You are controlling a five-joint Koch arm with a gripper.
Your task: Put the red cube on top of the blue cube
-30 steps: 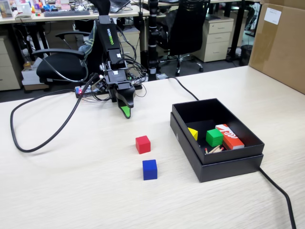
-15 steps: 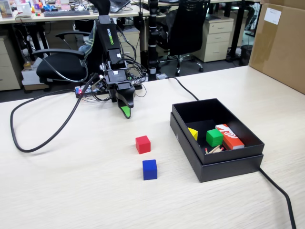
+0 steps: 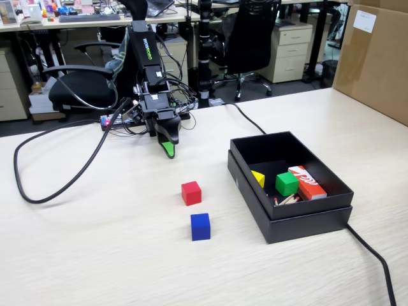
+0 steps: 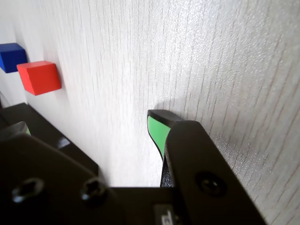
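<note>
Fixed view: arm folded low, gripper (image 3: 167, 149) tip down near the table, aperture indeterminable. Red cube (image 3: 191, 192) at gripper's 5 o'clock; blue cube (image 3: 200, 226) beyond. Both views show green pad face (image 4: 157, 131).

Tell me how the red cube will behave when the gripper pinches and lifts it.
The red cube looks solid with flat matte faces, so it probably stays stiff and grips without slipping. It sits flat on the table, so it should not roll. Being small, it is likely light.

Bright, even light; soft shadows, sharp focus.
</note>
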